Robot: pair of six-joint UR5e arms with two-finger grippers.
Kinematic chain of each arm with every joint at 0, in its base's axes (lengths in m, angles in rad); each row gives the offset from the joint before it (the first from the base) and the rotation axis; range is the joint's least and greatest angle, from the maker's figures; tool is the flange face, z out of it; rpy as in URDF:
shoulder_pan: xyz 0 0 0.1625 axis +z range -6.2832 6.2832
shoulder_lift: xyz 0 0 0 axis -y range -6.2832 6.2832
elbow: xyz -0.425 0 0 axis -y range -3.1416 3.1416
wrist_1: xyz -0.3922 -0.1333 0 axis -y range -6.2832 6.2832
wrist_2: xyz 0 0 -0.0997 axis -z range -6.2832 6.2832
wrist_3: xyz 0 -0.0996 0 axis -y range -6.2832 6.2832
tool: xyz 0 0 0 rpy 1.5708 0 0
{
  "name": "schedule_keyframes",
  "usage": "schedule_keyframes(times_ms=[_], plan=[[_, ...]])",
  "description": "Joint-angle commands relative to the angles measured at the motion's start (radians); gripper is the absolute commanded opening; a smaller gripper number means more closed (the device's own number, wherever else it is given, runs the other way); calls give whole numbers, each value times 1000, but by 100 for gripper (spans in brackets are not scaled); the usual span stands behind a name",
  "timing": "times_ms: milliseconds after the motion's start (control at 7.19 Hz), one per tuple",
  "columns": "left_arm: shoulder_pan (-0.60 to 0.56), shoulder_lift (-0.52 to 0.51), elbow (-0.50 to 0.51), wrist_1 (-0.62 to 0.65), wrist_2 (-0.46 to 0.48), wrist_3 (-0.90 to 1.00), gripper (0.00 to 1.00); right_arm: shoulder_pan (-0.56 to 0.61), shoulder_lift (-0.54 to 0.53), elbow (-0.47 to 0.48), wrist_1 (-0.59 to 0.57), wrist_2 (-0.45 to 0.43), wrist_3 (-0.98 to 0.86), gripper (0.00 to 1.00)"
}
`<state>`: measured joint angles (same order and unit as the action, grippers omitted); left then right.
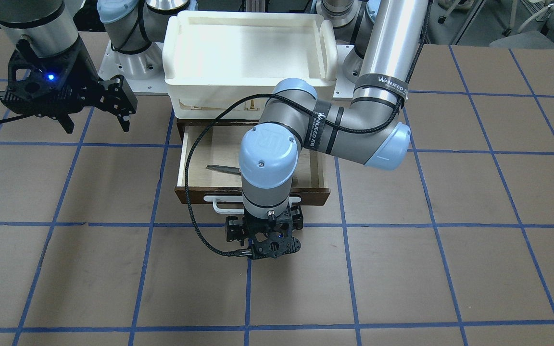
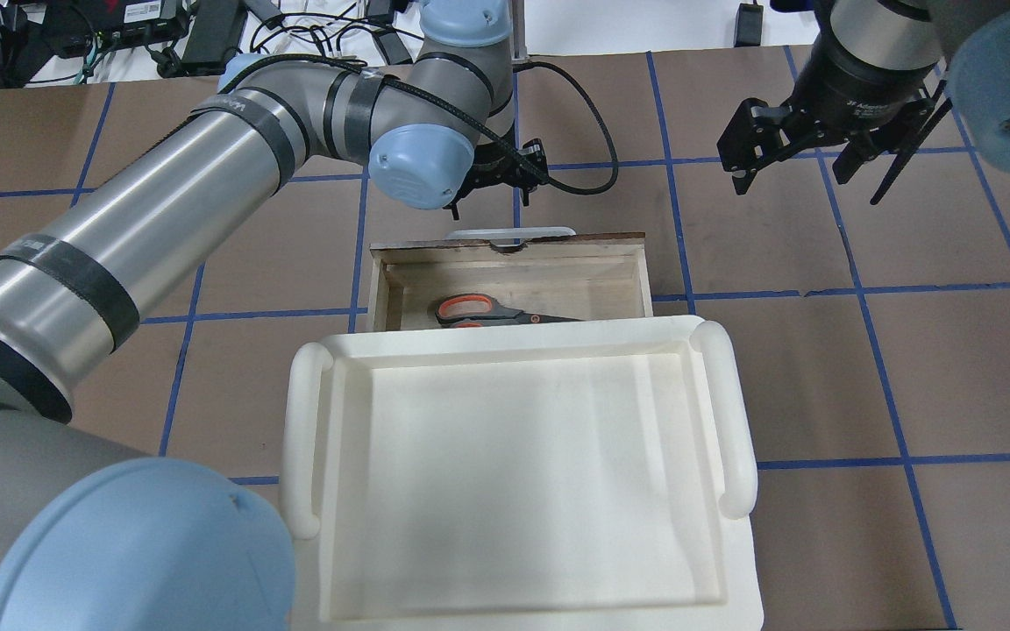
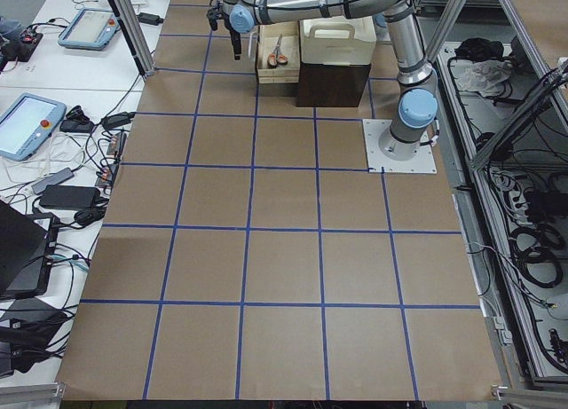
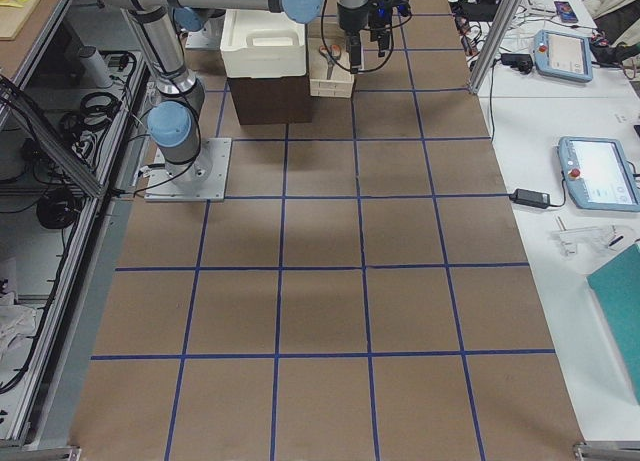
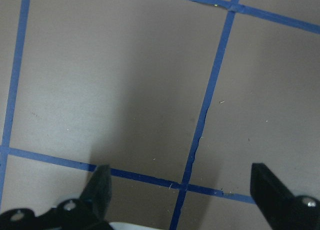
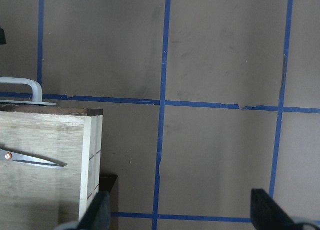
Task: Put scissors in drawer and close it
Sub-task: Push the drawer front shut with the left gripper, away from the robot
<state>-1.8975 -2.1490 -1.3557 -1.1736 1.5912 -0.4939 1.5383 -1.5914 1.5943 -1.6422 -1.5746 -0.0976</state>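
The scissors point(image 2: 487, 311) lie flat in the open drawer point(image 2: 558, 250); their silver blades also show in the front view point(image 1: 221, 168) and in the right wrist view point(image 6: 30, 159). My left gripper point(image 1: 263, 235) points down at the table just in front of the drawer's white bar handle point(image 1: 224, 206). In the left wrist view its fingers point(image 5: 100, 185) stand wide apart and hold nothing. My right gripper point(image 2: 807, 188) hangs open and empty above the table, off to the drawer's side. Its fingers point(image 6: 97, 210) are spread over bare table.
A large white plastic tray point(image 2: 299, 438) sits on top of the dark cabinet that the drawer slides out of. The brown table top carries a grid of blue tape. My left arm's elbow point(image 1: 383, 144) hangs over the drawer's side.
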Motion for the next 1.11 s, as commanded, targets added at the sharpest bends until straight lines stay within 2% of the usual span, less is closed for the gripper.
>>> schedule_keyframes(times_ms=[0,278,417,696,835,974], plan=[[-5,-11,0,-30,-26,17,99,-4,-12,-1,-1,-5,-2,100],[-21,41,-12,-218,-84,18,100,-4,-12,-1,7,-2,-7,100],[-25,53,-26,-271,-91,20,100,-3,-12,1,8,-2,-7,100],[-31,93,-118,-302,-115,64,100,-3,-10,1,2,-2,-8,100],[-32,122,-156,-310,-166,86,100,-4,-10,3,-1,-2,-7,100],[-31,136,-172,-361,-178,93,100,-4,-10,4,-1,-4,-7,100]])
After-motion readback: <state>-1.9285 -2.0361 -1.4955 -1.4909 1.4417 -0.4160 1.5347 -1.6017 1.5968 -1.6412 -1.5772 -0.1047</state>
